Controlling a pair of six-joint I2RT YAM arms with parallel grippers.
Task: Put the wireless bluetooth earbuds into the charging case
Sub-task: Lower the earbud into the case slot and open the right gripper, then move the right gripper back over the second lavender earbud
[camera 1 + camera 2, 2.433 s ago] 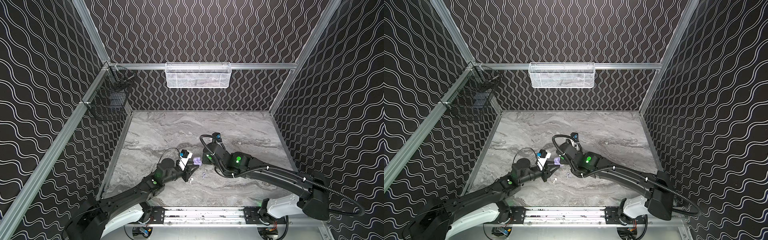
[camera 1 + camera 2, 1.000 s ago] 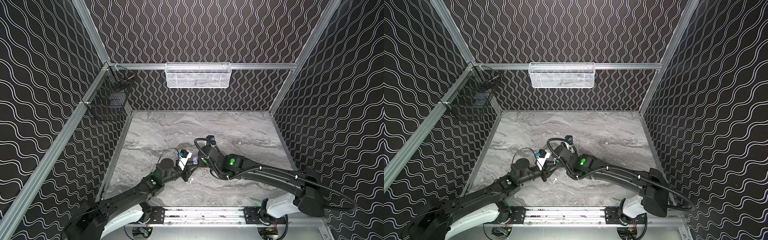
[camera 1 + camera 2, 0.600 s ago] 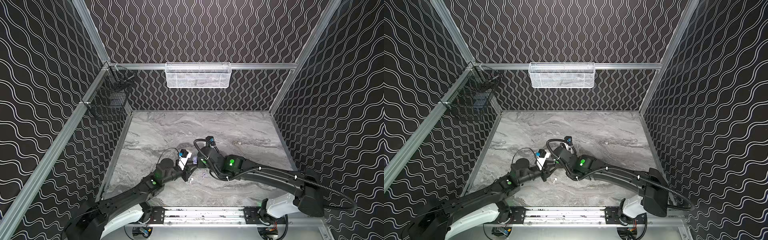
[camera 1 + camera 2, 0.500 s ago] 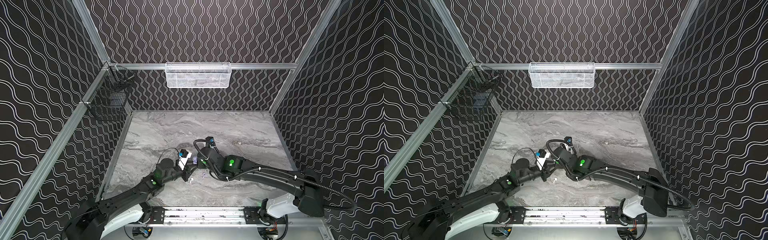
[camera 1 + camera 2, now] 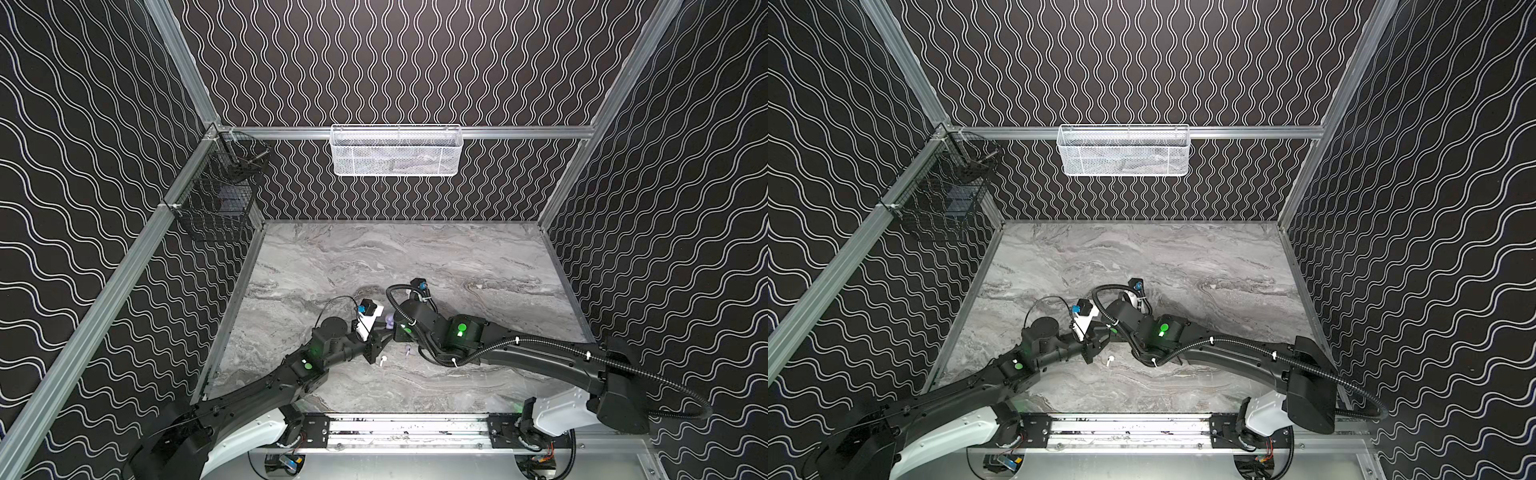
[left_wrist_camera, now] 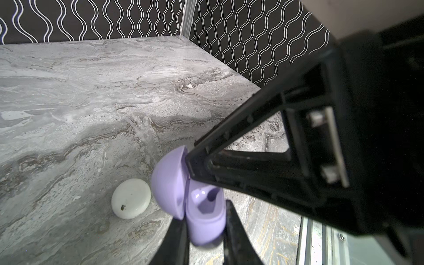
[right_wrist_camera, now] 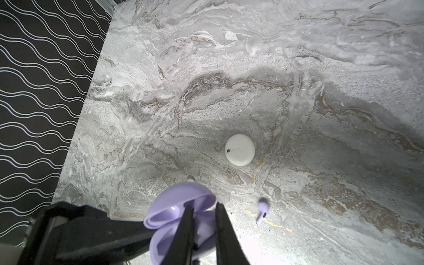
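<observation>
In both top views the two arms meet low over the grey table [image 5: 457,257]. A white earbud [image 5: 381,360] lies on it just in front, and a top view shows a lilac earbud [image 5: 408,351] to its right.

Left wrist view: the left gripper [image 6: 205,210] squeezes the open lilac case [image 6: 206,220] by its bottom half. The right gripper [image 6: 189,165] touches the lid's edge, and a closed white case [image 6: 131,198] sits just beside.

Right wrist view: the right gripper's fingers [image 7: 183,229] are pinched close over the open case. I cannot tell what they hold.
</observation>
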